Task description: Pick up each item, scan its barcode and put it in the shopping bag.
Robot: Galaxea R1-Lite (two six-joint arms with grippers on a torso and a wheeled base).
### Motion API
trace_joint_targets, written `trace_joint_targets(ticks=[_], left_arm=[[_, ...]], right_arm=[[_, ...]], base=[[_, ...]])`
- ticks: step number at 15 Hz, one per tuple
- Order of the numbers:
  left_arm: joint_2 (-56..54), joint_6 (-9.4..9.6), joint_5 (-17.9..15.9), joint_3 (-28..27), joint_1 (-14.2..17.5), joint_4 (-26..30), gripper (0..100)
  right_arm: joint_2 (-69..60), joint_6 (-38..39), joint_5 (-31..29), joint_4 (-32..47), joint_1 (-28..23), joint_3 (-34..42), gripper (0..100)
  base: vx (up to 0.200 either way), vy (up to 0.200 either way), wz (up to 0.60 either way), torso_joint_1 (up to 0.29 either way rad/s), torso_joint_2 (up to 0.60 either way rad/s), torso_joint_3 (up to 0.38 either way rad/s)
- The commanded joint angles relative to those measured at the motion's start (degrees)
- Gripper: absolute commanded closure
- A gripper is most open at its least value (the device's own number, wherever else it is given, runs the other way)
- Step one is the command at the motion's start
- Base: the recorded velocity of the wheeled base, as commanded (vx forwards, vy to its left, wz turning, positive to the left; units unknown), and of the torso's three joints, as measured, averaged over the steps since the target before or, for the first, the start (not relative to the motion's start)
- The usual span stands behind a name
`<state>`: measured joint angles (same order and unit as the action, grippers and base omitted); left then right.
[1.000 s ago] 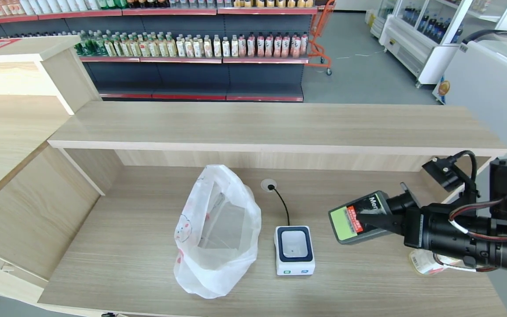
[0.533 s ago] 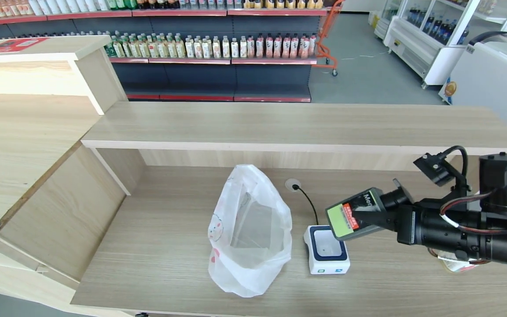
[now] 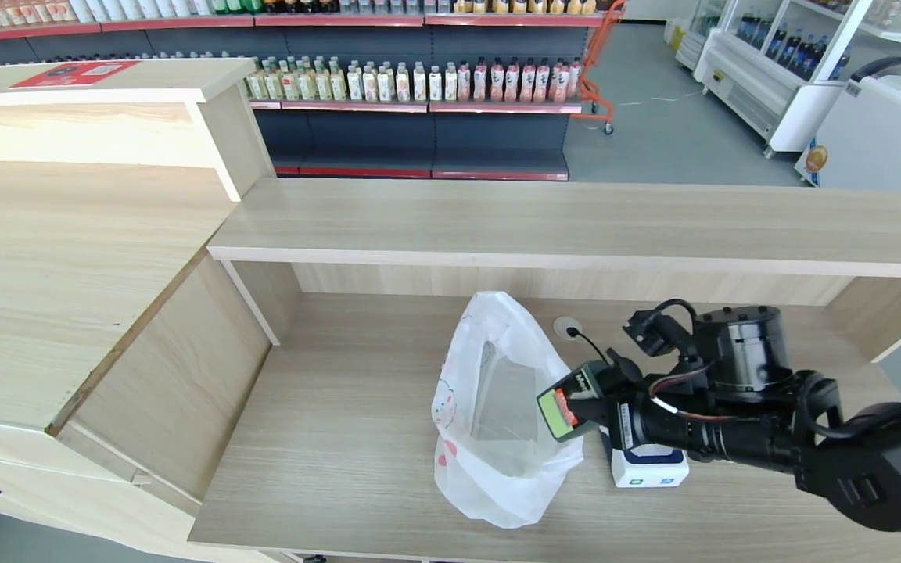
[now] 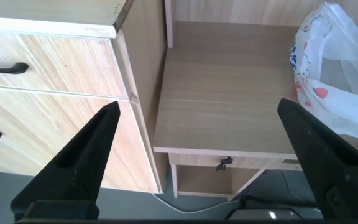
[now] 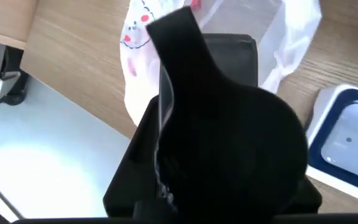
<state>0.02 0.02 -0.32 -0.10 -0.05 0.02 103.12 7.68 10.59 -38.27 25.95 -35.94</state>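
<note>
right gripper (image 3: 585, 400) clamps a pump bottle (image 3: 553, 411) by its flat sides — likely stiff, light — at the limp shopping bag (image 3: 489, 477); left gripper (image 4: 199, 106) gapes empty.

Print on bottle (image 3: 556, 408) — not legible

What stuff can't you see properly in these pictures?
- The bottle: its print is too small to read in the head view, and the right gripper covers it in the right wrist view.
- The scanner: in the head view, the right arm hides most of it.
- The shopping bag: in the head view, cloudy plastic hides its bottom.
</note>
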Motion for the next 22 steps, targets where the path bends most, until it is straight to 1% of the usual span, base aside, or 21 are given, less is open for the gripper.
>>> trace_joint_targets(ticks=[1, 2, 3, 4, 5, 6, 7, 8, 10, 14, 15, 17, 19, 20, 22], left_arm=[[-0.02, -0.02, -0.03, 0.01, 0.05, -0.02, 0], [-0.02, -0.02, -0.03, 0.01, 0.05, -0.02, 0], [-0.02, -0.02, -0.03, 0.01, 0.05, -0.02, 0], [-0.02, 0.06, 0.05, 0.01, 0.05, -0.02, 0], [-0.02, -0.02, -0.03, 0.01, 0.05, -0.02, 0], [-0.02, -0.02, -0.03, 0.01, 0.05, -0.02, 0], [-0.02, -0.02, -0.03, 0.01, 0.05, -0.02, 0], [-0.02, -0.02, -0.03, 0.01, 0.05, -0.02, 0], [-0.02, -0.02, 0.05, 0.01, 0.05, -0.02, 0], [-0.02, -0.02, -0.03, 0.01, 0.05, -0.02, 0], [-0.02, -0.02, -0.03, 0.01, 0.05, -0.02, 0], [-0.02, -0.02, -0.03, 0.01, 0.05, -0.02, 0], [-0.02, -0.02, -0.03, 0.01, 0.05, -0.02, 0], [-0.02, -0.02, -0.03, 0.01, 0.05, -0.02, 0], [-0.02, -0.02, -0.03, 0.01, 0.05, -0.02, 0]], right_arm=[[6.83, -3.29, -2.07, -0.41, 2.87, -0.89, 100], [8.85, -5.66, -4.44, -0.76, 3.49, -1.15, 100], [11.40, -8.21, -6.81, -3.22, 3.93, -1.50, 100], [12.72, -9.61, -7.52, -5.06, 3.93, -1.59, 100], [17.82, -14.62, -8.75, -13.76, 3.93, -1.50, 100], [20.89, -17.17, -9.01, -20.09, 3.93, -1.42, 100], [23.27, -19.98, -9.10, -23.96, 4.02, -1.59, 100], [24.41, -22.27, -9.01, -25.37, 4.19, -1.50, 100], [26.17, -25.26, -8.84, -25.45, 4.81, -1.94, 100], [28.72, -25.35, -9.01, -25.19, 5.42, -5.02, 100], [29.24, -25.35, -9.01, -25.10, 5.51, -6.25, 0], [29.24, -24.73, -8.48, -25.01, 5.51, -7.57, 0], [27.22, -20.25, -7.25, -24.14, 5.86, -7.57, 0], [25.29, -17.44, -6.99, -22.29, 6.04, -7.57, 0], [17.55, -4.87, -6.64, -13.85, 5.77, -7.22, 0]], base=[[0.000, 0.000, 0.00, 0.000, 0.00, 0.000], [0.000, 0.000, 0.00, 0.000, 0.00, 0.000], [0.000, 0.000, 0.00, 0.000, 0.00, 0.000], [0.000, 0.000, 0.00, 0.000, 0.00, 0.000], [0.000, 0.000, 0.00, 0.000, 0.00, 0.000], [0.000, 0.000, 0.00, 0.000, 0.00, 0.000], [0.000, 0.000, 0.00, 0.000, 0.00, 0.000], [0.000, 0.000, 0.00, 0.000, 0.00, 0.000], [0.000, 0.000, 0.00, 0.000, 0.00, 0.000], [0.000, 0.000, 0.00, 0.000, 0.00, 0.000], [0.000, 0.000, 0.00, 0.000, 0.00, 0.000], [0.000, 0.000, 0.00, 0.000, 0.00, 0.000], [0.000, 0.000, 0.00, 0.000, 0.00, 0.000], [0.000, 0.000, 0.00, 0.000, 0.00, 0.000], [0.000, 0.000, 0.00, 0.000, 0.00, 0.000]])
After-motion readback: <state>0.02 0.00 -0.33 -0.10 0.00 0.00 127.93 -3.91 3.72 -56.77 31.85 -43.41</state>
